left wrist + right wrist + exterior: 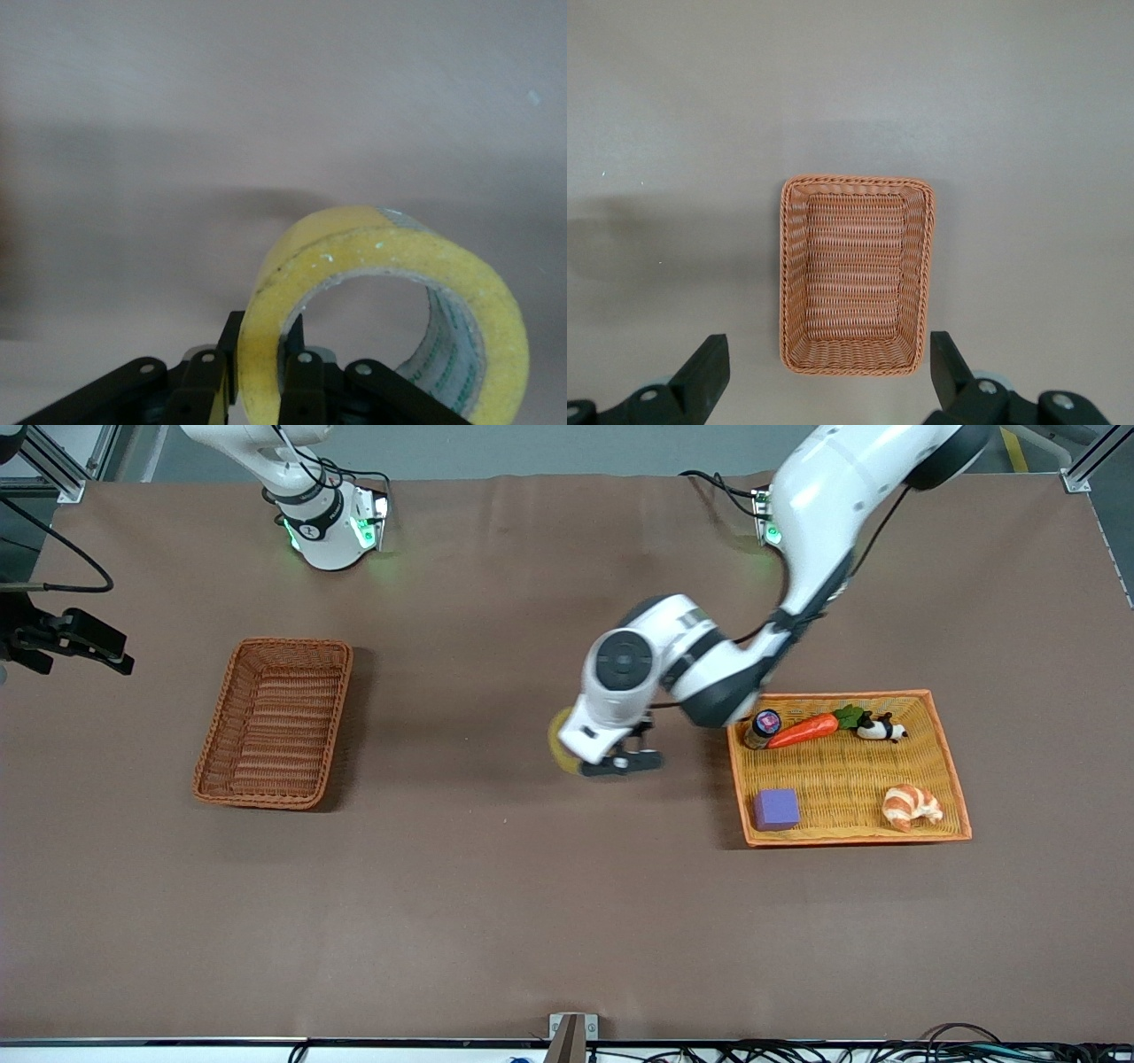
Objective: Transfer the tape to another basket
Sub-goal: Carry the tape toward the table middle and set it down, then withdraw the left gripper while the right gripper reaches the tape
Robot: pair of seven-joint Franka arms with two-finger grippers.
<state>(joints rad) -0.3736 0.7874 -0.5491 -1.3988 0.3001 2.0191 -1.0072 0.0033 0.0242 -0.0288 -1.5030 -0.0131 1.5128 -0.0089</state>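
Observation:
My left gripper (620,763) is shut on the tape (560,744), a yellowish roll, and holds it in the air over the bare middle of the table, between the two baskets. In the left wrist view the fingers (301,363) pinch the wall of the tape (381,257), one inside the ring and one outside. The reddish-brown basket (275,726) lies empty toward the right arm's end of the table. My right gripper (828,347) is open and empty, high over the table beside the basket (855,274).
An orange-yellow flat tray (955,779) lies toward the left arm's end. It holds a carrot (802,731), a small bottle (762,728), a panda toy (880,729), a purple block (776,810) and a croissant (911,806).

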